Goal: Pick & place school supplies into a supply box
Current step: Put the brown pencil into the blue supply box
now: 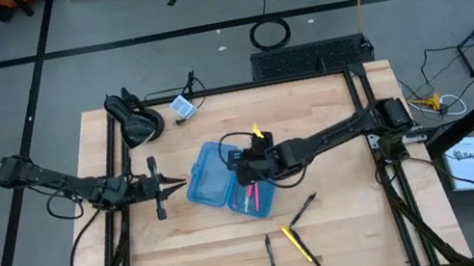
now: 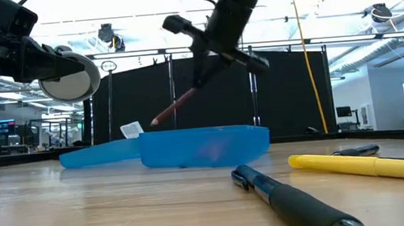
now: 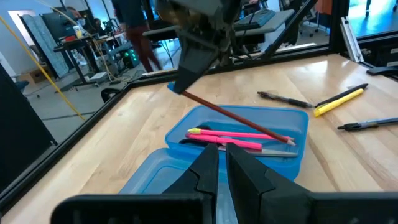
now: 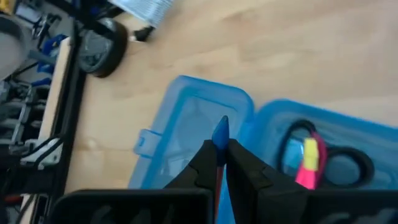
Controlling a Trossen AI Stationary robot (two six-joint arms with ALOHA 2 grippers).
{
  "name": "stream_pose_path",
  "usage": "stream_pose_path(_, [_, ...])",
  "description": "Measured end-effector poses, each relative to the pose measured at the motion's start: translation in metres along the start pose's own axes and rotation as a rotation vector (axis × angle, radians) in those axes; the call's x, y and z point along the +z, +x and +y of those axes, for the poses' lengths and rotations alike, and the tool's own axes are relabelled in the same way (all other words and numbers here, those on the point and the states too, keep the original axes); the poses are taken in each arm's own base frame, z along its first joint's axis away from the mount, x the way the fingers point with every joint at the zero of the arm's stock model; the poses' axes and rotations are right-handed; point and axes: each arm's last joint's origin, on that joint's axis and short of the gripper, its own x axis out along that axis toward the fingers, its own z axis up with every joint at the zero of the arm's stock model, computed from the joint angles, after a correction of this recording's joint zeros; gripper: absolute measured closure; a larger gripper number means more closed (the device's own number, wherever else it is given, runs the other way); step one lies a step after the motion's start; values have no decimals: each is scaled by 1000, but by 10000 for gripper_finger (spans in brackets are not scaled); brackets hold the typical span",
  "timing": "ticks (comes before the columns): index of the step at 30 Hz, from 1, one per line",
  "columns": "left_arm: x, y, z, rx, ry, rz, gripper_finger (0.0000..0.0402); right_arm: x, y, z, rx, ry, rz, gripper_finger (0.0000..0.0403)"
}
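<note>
Currently my right gripper [image 1: 247, 163] jaws clench a thin red-brown pencil [image 3: 236, 117], slanted over the supply box [image 1: 226, 182]: translucent blue plastic, rounded, hinged open on the wooden tabletop [image 1: 352, 230]. I count pink pens [image 3: 233, 134] and scissors [image 4: 348, 158] inside. Left gripper [image 1: 171, 186] waits beside it, jaws closed, empty.

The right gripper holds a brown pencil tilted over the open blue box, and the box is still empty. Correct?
Not empty. The left wrist view shows pink pens already in the supply box. The right gripper does hold the brown pencil tilted over it.
</note>
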Motion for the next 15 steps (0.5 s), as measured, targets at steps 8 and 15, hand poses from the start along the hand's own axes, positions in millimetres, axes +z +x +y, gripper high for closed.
stream_pose_path(8, [0, 0, 0, -8, 0, -1, 364, -8, 21, -26, -9, 89, 13, 393])
stream_pose_path(15, [0, 0, 0, -8, 7, -2, 364, -2, 39, -39, -18, 118, 82, 394])
